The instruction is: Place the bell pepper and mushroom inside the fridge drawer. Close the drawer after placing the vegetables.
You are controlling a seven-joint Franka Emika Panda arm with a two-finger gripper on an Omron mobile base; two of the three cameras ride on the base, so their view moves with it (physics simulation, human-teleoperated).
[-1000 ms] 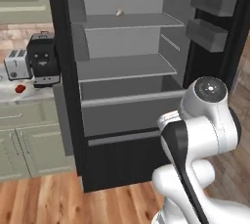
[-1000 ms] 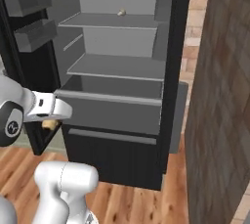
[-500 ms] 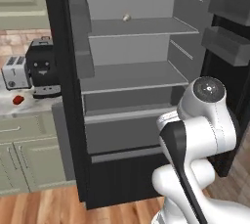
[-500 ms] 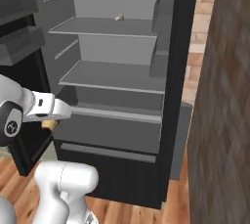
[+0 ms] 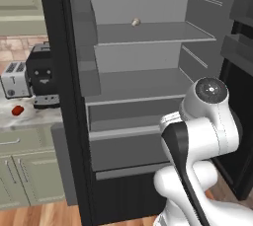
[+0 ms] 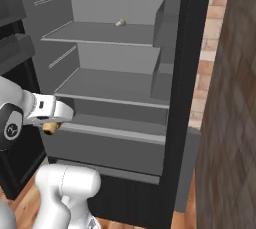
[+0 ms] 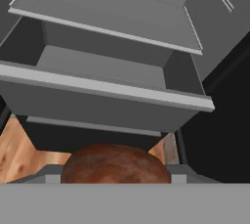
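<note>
Gripper: the gripper (image 6: 50, 125) hangs in front of the open fridge, just short of the drawer's front, pinching the mushroom.
Mushroom: the mushroom (image 7: 116, 164) sits between the fingers, its rounded brown cap big and close in the hand view; from the right base view its tan underside (image 6: 49, 127) peeks out below the white hand.
Fridge drawer: the fridge drawer (image 7: 105, 90) is pulled out under the lowest shelf, a wide grey box with a plain front; its grey floor shows bare in the hand view. In the left base view the drawer (image 5: 128, 132) sits partly behind the arm.
Bell pepper: the bell pepper (image 5: 18, 110) lies over on the counter (image 5: 29, 120) left of the fridge, just in front of the toaster (image 5: 15, 79), well apart from the drawer.
Coffee machine: a black coffee machine (image 5: 42, 76) stands beside the toaster.
Upper shelf: a small pale item (image 5: 135, 22) rests there; too small to tell what it is.
</note>
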